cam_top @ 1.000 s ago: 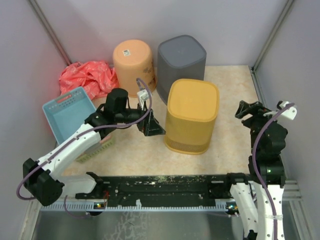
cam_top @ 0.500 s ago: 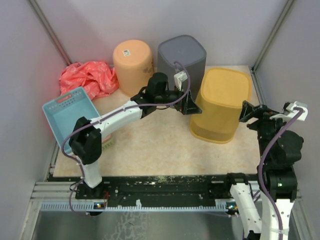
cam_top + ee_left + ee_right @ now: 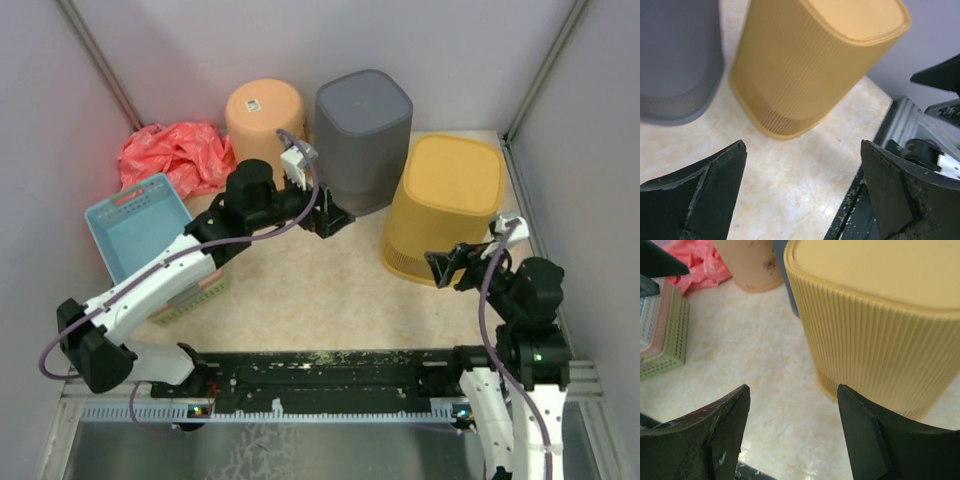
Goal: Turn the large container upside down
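Yellow bin (image 3: 452, 185) stood bottom-up at frame right, job seemingly done; left claw (image 3: 335, 220) and right claw (image 3: 447, 270) hung spread, empty.

The large yellow container (image 3: 445, 205), at two o'clock on the table (image 3: 300, 290), is matt plastic, finely ribbed down its walls and smooth on top. The grey bin (image 3: 362, 135) at twelve is dull plastic with a fine mesh-like grain low on its wall. At ten, the red bag (image 3: 172, 155) is thin, crinkled, glossy film. The table has a mottled beige, stone-look surface with a faint sheen. The fingers (image 3: 700, 200) of my left gripper (image 3: 802, 190) are matt black, rough at the edges.
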